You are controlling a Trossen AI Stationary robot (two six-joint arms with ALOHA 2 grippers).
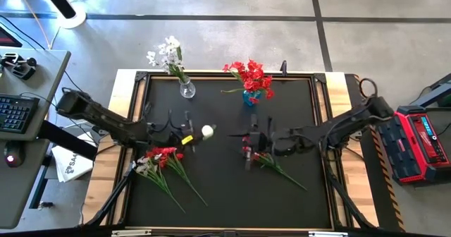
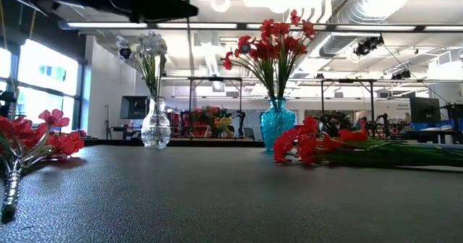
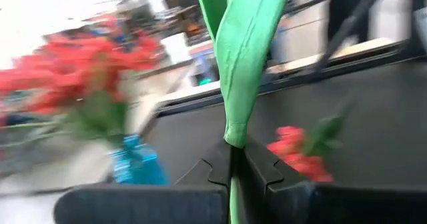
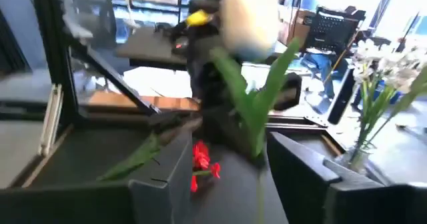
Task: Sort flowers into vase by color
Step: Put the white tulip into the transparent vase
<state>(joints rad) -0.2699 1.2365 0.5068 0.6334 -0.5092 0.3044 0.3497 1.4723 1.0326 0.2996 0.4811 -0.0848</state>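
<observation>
Left gripper [image 1: 189, 137]: over the left half of the worktop, near its middle – fingers [image 3: 220, 171] pinched together on a green stem [image 3: 243, 57].
White bloom [image 1: 207, 132]: a single pale flower head just off the left gripper's tip, carried clear of the mat.
Right gripper [image 1: 252, 142]: over the centre-right of the worktop, pointing toward the left gripper; fingers [image 4: 163, 177] spread apart, holding nothing.
Red sprig [image 1: 271, 162]: lies on the mat just below the right gripper, its stem running toward the front right corner.
Mixed bunch [image 1: 161, 165]: red and white sprigs lying on the mat toward the front left corner, stems fanned toward the front edge.
Clear vase [image 1: 187, 89]: near the back edge, left of centre – white flowers [image 1: 166, 53] stand in it.
Blue vase [image 1: 251, 97]: near the back edge, just right of centre, with red flowers [image 1: 250, 73] upright in it.
Worktop [image 1: 225, 195]: black mat in a wooden frame.
</observation>
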